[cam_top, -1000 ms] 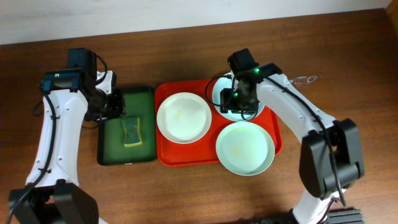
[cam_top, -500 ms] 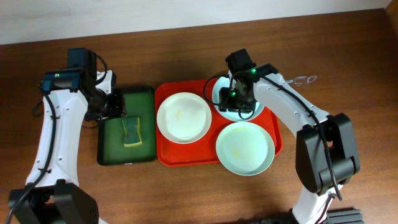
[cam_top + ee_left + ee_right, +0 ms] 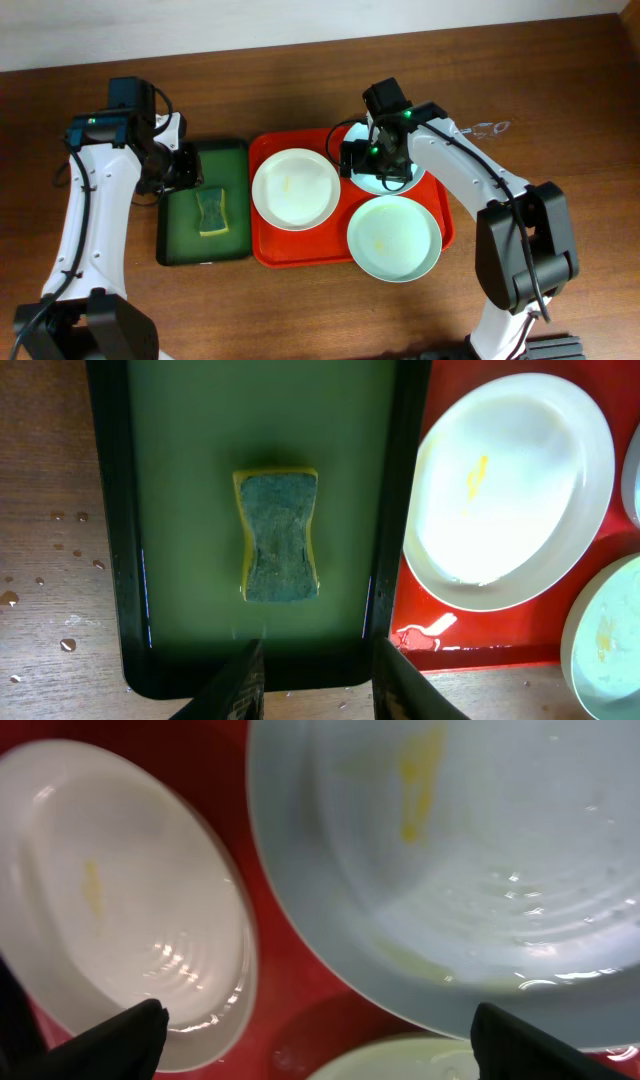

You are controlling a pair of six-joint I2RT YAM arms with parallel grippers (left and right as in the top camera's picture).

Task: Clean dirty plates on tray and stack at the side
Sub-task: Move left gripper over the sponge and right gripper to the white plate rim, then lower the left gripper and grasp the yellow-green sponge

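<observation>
Three plates lie in the red tray. The white plate is at its left, one pale mint plate at the front right, and another pale blue plate at the back right. My right gripper hovers low over that back plate, jaws wide open and empty. In the right wrist view the blue plate shows a yellow smear, the white plate is to its left, and my right gripper spans the red gap. My left gripper is open and empty over the green tray's back edge.
A dark green tray left of the red tray holds a yellow sponge with a dark scouring face up. My left gripper frames that tray's near rim. Water drops dot the wooden table.
My right gripper's jaws have spread wide over the back right plate after shifting slightly left. The left arm, sponge and plates have not moved.
</observation>
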